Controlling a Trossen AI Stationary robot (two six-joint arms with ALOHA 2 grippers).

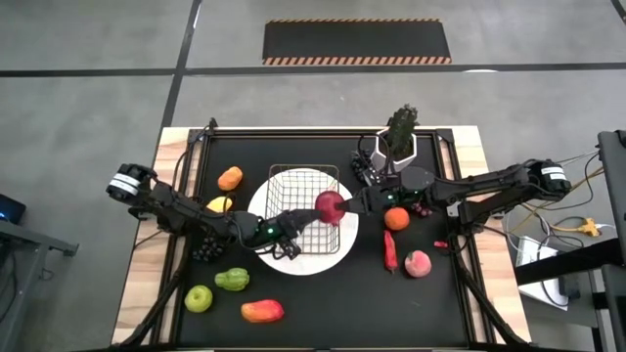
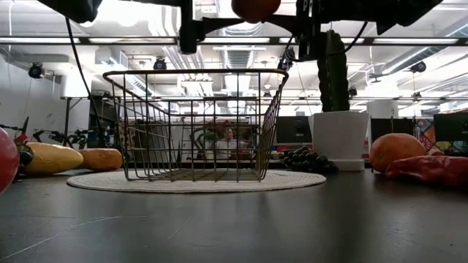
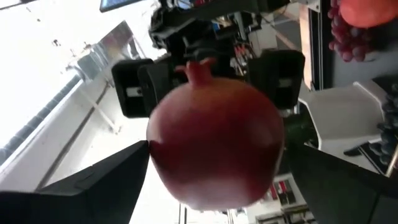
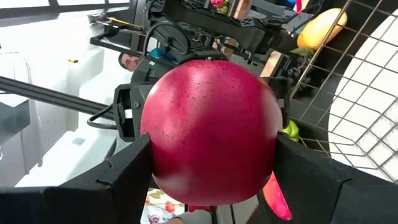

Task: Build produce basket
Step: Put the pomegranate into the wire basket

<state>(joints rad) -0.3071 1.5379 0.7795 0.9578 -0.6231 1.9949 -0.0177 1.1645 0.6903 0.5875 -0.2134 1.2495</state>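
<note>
Left side of the table: orange fruit [image 1: 230,178], yellow mango [image 1: 220,204], dark grapes [image 1: 206,251], green pepper [image 1: 232,280], green apple [image 1: 200,298] and red-yellow mango [image 1: 262,311] are laid out loose, none yet in the basket.

The left gripper [image 1: 311,219] is reached in over the plate [image 1: 293,266] and the basket's near side. Its fingers are spread to either side of the pomegranate [image 1: 331,206]. In its wrist view no clamp is seen, and a slight gap is seen on one side.

The basket [image 1: 293,176] is stood upright on the plate at table centre. In the low view it is seen empty.

The pomegranate is held well above the basket's right rim, between the two grippers. The right gripper [image 1: 344,207] is clamped on it from the right, fingers pressed on both flanks in the right wrist view.

Right side: orange [image 1: 396,219], red chili [image 1: 390,251], peach [image 1: 419,264], red grapes [image 1: 423,207] and potted plant [image 1: 399,137] are untouched.

Step judged: first fruit being loaded, with what looks like a handover between arms at the basket. The task is judged barely begun.

Next move: the left fingers should be pulled clear, the pomegranate shifted inward past the rim over the basket's middle, lowered inside the wire walls, then released. A drop from this height risks a bounce-out or a clipped rim.
</note>
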